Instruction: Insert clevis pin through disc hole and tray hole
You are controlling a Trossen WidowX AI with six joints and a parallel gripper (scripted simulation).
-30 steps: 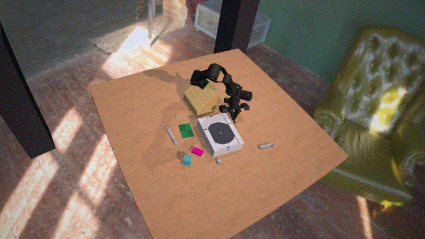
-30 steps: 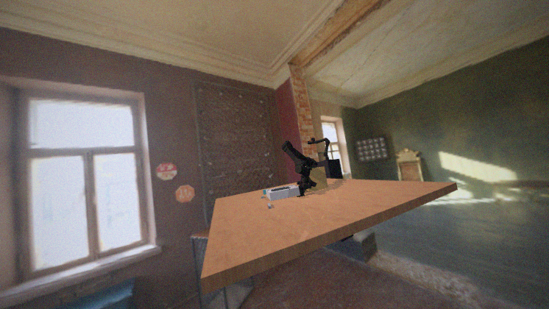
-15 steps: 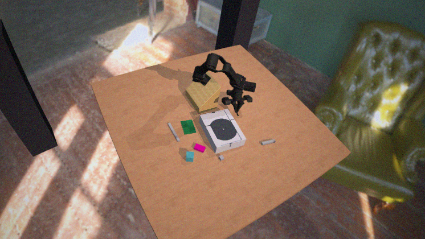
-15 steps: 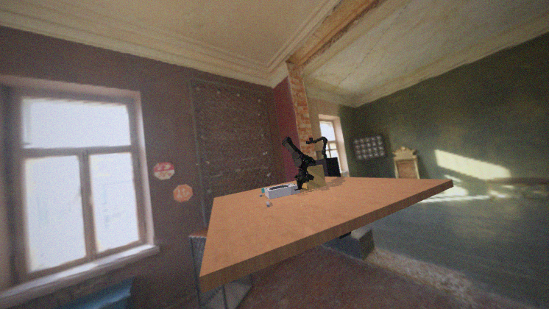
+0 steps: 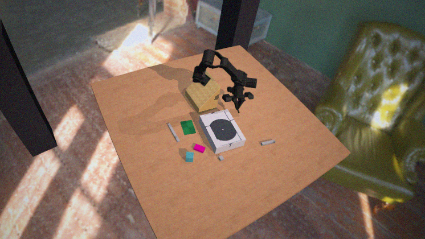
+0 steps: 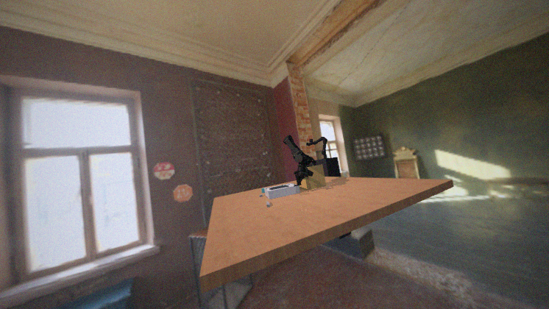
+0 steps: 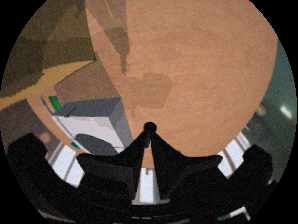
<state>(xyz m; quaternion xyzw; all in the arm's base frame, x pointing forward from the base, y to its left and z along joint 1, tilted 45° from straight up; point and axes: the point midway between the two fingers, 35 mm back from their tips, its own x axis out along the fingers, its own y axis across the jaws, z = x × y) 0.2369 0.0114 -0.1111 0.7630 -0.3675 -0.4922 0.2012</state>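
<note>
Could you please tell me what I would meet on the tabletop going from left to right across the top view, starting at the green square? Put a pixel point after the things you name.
green square (image 5: 187, 127), magenta block (image 5: 199, 148), dark disc (image 5: 227, 133), grey bar on the right (image 5: 268, 142)
</note>
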